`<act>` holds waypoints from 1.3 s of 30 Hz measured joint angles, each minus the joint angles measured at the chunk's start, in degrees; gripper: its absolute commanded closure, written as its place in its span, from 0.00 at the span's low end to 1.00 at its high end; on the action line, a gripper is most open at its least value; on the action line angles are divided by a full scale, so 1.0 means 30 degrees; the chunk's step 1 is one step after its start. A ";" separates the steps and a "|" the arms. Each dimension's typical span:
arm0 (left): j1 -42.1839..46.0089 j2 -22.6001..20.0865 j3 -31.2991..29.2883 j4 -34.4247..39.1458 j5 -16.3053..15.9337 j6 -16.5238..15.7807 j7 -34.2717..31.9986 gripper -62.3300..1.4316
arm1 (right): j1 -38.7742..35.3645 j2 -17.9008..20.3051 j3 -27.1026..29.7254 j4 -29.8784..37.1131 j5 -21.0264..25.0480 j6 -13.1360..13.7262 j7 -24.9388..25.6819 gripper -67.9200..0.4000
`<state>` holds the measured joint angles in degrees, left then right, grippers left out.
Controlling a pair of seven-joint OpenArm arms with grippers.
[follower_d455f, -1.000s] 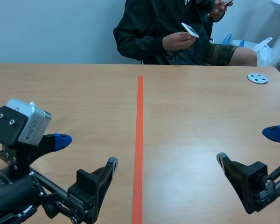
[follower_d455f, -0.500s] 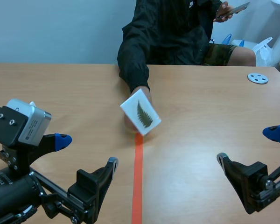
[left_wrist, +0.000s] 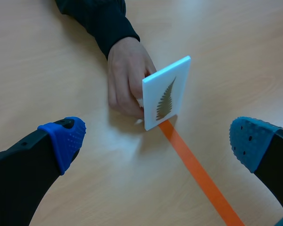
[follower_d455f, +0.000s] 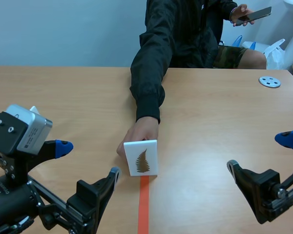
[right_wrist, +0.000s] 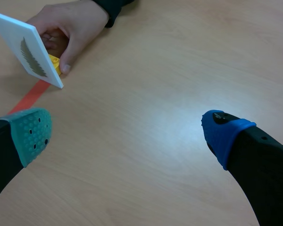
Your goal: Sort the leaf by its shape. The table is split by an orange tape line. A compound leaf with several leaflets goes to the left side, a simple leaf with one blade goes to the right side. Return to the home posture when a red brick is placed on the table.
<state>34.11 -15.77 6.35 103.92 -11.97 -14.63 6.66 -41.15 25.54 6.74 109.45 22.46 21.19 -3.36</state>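
Scene view: a white card printed with a many-leaflet fern leaf is being held upright on the orange tape line by a person's hand. The left gripper, just left of the line, and the right gripper, well right of it, are being shown wide open, gripping nothing. Only in the right wrist view is a yellow piece being shown behind the card, under the hand. Only in the scene view is a phone being shown, far right of the line.
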 measured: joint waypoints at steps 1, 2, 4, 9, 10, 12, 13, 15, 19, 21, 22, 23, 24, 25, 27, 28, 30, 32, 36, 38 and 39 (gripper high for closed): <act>0.0000 -0.0051 0.0000 0.0000 0.0000 -0.0036 0.0000 0.00 | 0.0000 0.0000 0.0000 0.0000 -0.0015 0.0000 0.0000 0.00; 0.0000 -0.0109 0.0000 0.0000 0.0000 -0.0036 0.0000 0.00 | 0.0000 0.0000 0.0000 0.0000 -0.0058 0.0000 -0.0051 0.00; 0.0000 -0.0226 0.0000 0.0000 0.0000 -0.0044 0.0000 0.00 | 0.0007 0.0000 0.0000 0.0000 -0.0066 0.0007 -0.0233 0.00; 0.0000 -0.0248 0.0000 0.0007 0.0000 -0.0044 0.0000 0.00 | 0.0007 0.0000 0.0000 0.0000 -0.0066 0.0117 -0.0226 0.00; 0.0000 -0.0248 0.0000 0.0007 0.0000 -0.0044 0.0000 0.00 | 0.0007 0.0000 0.0000 0.0000 -0.0066 0.0313 -0.0226 0.00; 0.0000 -0.0248 0.0000 0.0007 0.0000 -0.0044 0.0000 0.00 | 0.0007 0.0000 0.0000 0.0000 -0.0066 0.0605 -0.0226 0.00; 0.0000 -0.0248 0.0000 0.0007 0.0000 -0.0044 0.0000 0.00 | 0.0007 0.0000 -0.0007 0.0000 -0.0066 0.0685 -0.0226 0.00; 0.0000 -0.0248 0.0000 0.0007 0.0000 -0.0044 0.0000 0.00 | 0.0124 0.0000 -0.0007 0.0000 -0.0284 0.0962 -0.0401 0.00; 0.0000 -0.0248 0.0000 0.0015 0.0000 -0.0044 0.0000 0.00 | 0.1166 0.0000 -0.0007 -0.0255 -0.0481 0.2215 -0.0554 0.00; 0.0000 -0.0248 0.0000 0.0015 0.0000 -0.0044 0.0000 0.00 | 0.1982 0.0007 -0.0066 -0.0736 -0.0474 0.2943 -0.0488 0.00; 0.0000 -0.0248 0.0000 0.0015 0.0000 -0.0044 0.0000 0.00 | 0.2368 0.0022 -0.0197 -0.1020 -0.0481 0.3286 -0.0481 0.00; 0.0000 -0.0248 0.0000 0.0015 0.0000 -0.0044 0.0000 0.00 | 0.2776 0.0036 -0.0379 -0.1384 -0.0474 0.3767 -0.0481 0.00; 0.0000 -0.0248 0.0000 0.0015 0.0000 -0.0044 0.0000 0.00 | 0.3162 0.0073 -0.0656 -0.1800 -0.0481 0.4226 -0.0481 0.00; 0.0000 -0.0248 0.0000 0.0015 0.0000 -0.0044 0.0000 0.00 | 0.3555 0.0087 -0.0998 -0.2215 -0.0481 0.4466 -0.0474 0.00; 0.0000 -0.0248 0.0000 0.0015 0.0000 -0.0044 0.0000 0.00 | 0.4320 0.0117 -0.1800 -0.3162 -0.0488 0.4794 -0.0102 0.00; 0.0000 -0.0248 0.0000 0.0015 0.0007 -0.0044 0.0000 0.00 | 0.4699 0.0117 -0.2178 -0.3687 -0.0488 0.4889 0.0182 0.00; 0.0000 -0.0248 0.0000 0.0015 0.0015 -0.0044 0.0000 0.00 | 0.5566 0.0117 -0.2965 -0.4787 -0.0481 0.4962 0.0670 0.00; 0.0000 -0.0248 0.0000 0.0015 0.0015 -0.0044 0.0000 0.00 | 0.6572 0.0117 -0.3803 -0.5916 -0.0495 0.5377 0.0925 0.00; 0.0000 -0.0248 0.0000 0.0015 0.0015 -0.0044 0.0000 0.00 | 0.8524 0.0109 -0.5872 -0.7876 -0.0991 0.5595 0.2047 0.00; 0.0000 -0.0248 0.0000 0.0015 0.0015 -0.0044 0.0000 0.00 | 0.9442 0.0073 -0.6885 -0.8706 -0.1625 0.5603 0.2572 0.00; 0.0000 -0.0248 0.0000 0.0015 0.0015 -0.0044 0.0000 0.00 | 0.9850 0.0000 -0.7322 -0.9122 -0.1982 0.5595 0.2936 0.00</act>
<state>34.11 -16.51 6.35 103.96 -11.92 -14.76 6.66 -11.60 25.54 -15.22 82.08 16.51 37.98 5.45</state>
